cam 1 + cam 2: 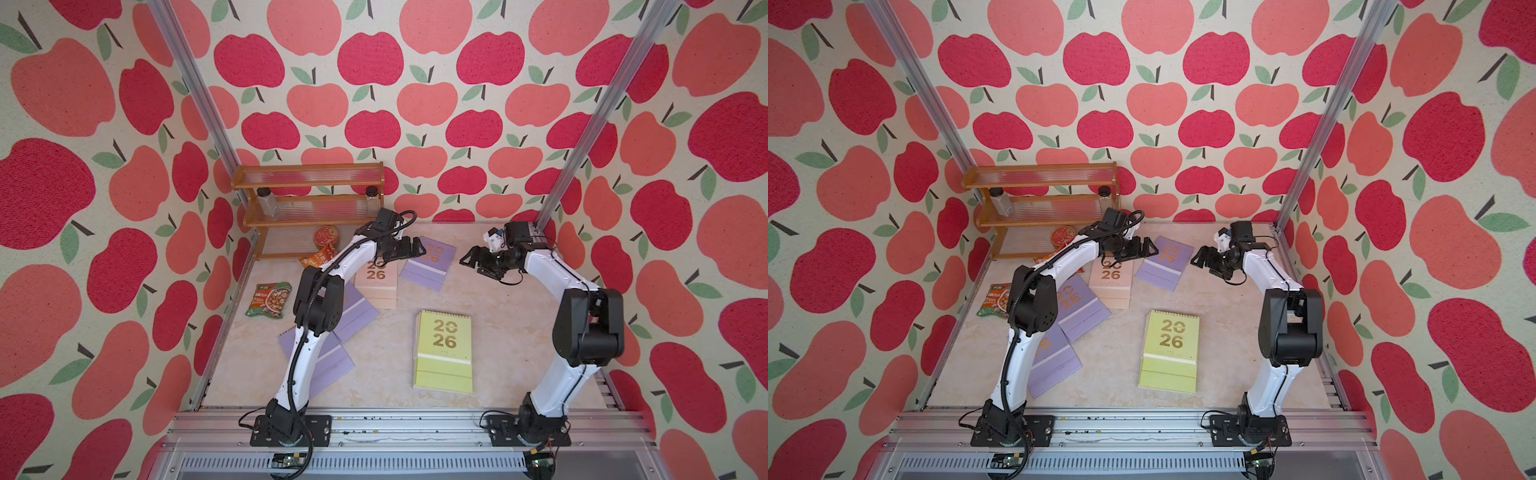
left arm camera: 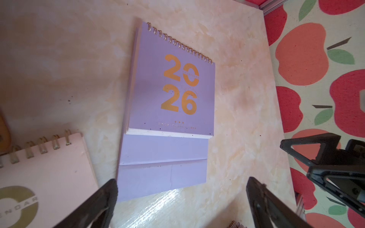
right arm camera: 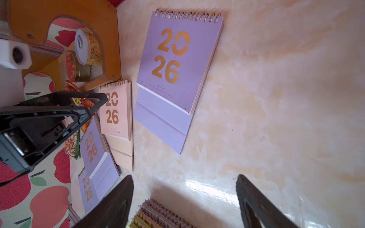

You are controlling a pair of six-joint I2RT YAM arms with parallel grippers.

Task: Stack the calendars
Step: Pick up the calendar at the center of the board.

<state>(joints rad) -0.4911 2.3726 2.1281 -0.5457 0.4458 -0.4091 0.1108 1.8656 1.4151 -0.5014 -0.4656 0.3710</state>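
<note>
Marble tabletop (image 1: 505, 332) bears calendars (image 1: 444, 353); left end effector (image 1: 417, 250) and right end effector (image 1: 469, 264) gape empty.

Lilac calendar (image 2: 171, 94): gold "20 / 26" on cover, stacked in two lines; small print beneath illegible.
Pink calendar (image 2: 45, 169): gold "2026" in right wrist view; letters "ENDAR" across zero in left wrist view.
Yellow-green calendar (image 1: 444, 353): gold "2026".
Second lilac calendar (image 3: 92, 146): "2026".
Third lilac calendar (image 3: 87, 189): "2026".
Green snack packet (image 1: 269, 300): print too small to read.
</note>
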